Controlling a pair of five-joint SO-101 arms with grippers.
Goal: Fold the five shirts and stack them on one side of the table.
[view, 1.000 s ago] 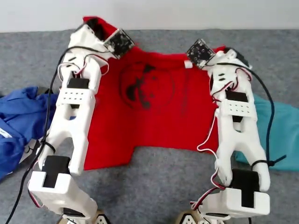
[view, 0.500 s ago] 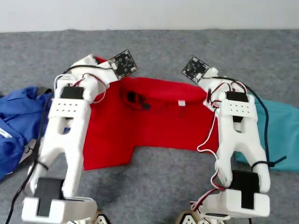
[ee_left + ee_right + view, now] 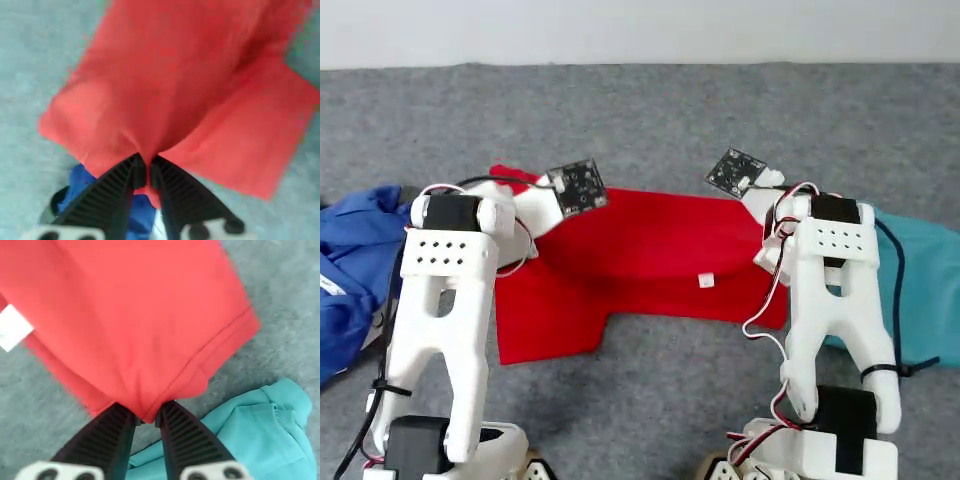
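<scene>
A red shirt (image 3: 640, 255) lies across the middle of the grey table, its far part doubled over toward the near edge, a white tag (image 3: 705, 281) showing. My left gripper (image 3: 143, 172) is shut on a pinched edge of the red shirt (image 3: 175, 90) at its left side. My right gripper (image 3: 146, 417) is shut on the red shirt (image 3: 130, 320) at its right side. A blue shirt (image 3: 355, 270) lies crumpled at the left. A teal shirt (image 3: 920, 290) lies at the right, partly under the right arm.
Bare grey table (image 3: 650, 110) stretches behind the red shirt up to the white wall. The teal shirt (image 3: 240, 435) lies close beside my right gripper. A bit of the blue shirt (image 3: 82, 177) shows below my left gripper.
Both grippers have drawn the far edge of the red shirt toward the near side, folding it over. The printed front is now covered and the white tag has come forward.
</scene>
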